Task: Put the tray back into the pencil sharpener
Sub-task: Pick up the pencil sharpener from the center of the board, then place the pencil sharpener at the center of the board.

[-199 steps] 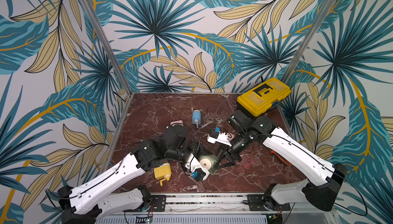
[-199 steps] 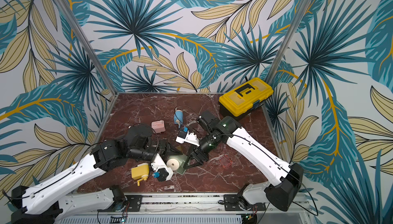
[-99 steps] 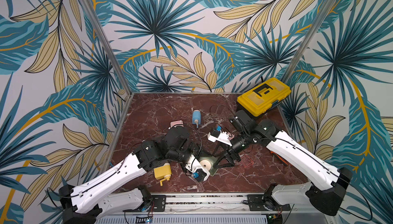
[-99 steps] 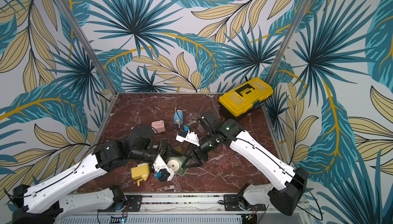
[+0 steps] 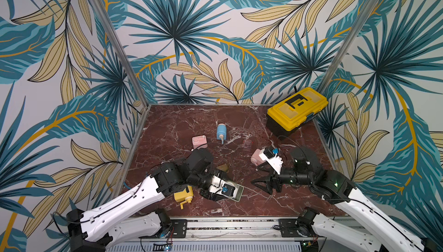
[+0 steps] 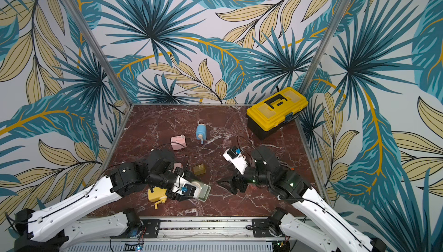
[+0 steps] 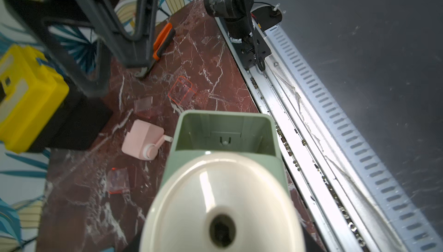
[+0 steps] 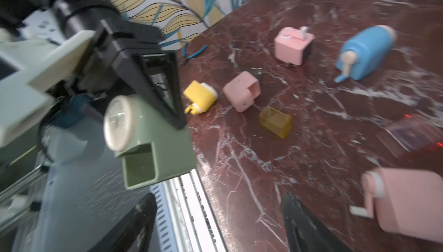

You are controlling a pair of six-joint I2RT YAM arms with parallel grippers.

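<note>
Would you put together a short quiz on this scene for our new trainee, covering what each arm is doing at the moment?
1. True or false: the tray slot of the green sharpener is empty.
2. What is the left gripper holding? A) the blue sharpener B) the green sharpener C) the yellow toolbox
3. Fill in the blank: the right gripper stands ___ and holds nothing.
Key: 1 true; 2 B; 3 open.
</note>
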